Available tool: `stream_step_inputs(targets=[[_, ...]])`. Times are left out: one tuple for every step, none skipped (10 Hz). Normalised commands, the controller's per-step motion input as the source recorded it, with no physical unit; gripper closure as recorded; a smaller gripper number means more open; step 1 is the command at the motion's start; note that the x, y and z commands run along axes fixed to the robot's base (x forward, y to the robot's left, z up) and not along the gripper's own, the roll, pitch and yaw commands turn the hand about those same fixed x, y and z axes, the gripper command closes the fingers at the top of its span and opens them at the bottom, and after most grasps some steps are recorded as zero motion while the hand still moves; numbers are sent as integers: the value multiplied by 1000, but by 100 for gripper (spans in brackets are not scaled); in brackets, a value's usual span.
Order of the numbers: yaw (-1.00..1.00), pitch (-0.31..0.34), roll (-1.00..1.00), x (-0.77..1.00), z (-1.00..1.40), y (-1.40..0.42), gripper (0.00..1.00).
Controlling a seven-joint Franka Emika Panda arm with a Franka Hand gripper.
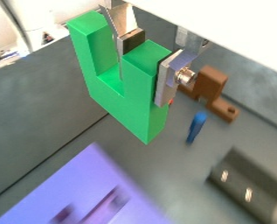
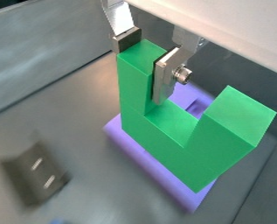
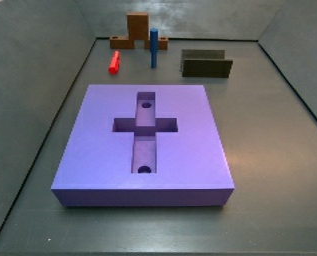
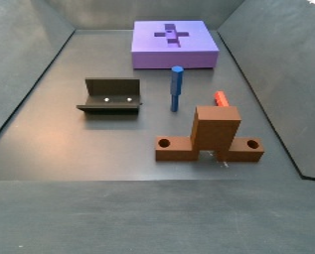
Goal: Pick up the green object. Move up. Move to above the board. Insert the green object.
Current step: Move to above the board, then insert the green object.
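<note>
In both wrist views my gripper (image 1: 147,59) (image 2: 148,59) is shut on one prong of the bright green U-shaped object (image 1: 123,96) (image 2: 164,122). The object hangs off the floor with its base downward. The purple board (image 1: 76,188) (image 2: 127,140) lies below it in a wrist view, partly hidden by the green block. Both side views show the board (image 3: 107,150) (image 4: 153,55) with its cross-shaped recess uncovered. Neither side view shows the gripper or the green object.
A brown upright block on a flat base (image 1: 208,83) (image 3: 137,30) (image 4: 213,134) stands near a blue stick (image 1: 197,127) (image 3: 153,45) (image 4: 176,87) and a red stick (image 3: 113,62) (image 4: 221,99). A dark olive U-shaped block (image 1: 252,184) (image 2: 36,171) (image 3: 206,63) (image 4: 110,96) sits apart. Grey walls ring the floor.
</note>
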Motion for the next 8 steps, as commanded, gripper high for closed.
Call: stream_step_inputs(targets=[[-191,105,195,130,307,-1400,100],[-60,140,85,247,295,-1400,100],[-32,149,79,163,168,-776,100],[-13,156,70,112,70,-270,100],[0,0,0,6,-51,0,100],[0,-181,-29,0,-611,-140,100],[140,-207,-34,63,-811,-183,100],[314,-211,-46,169,-769,-209,100]])
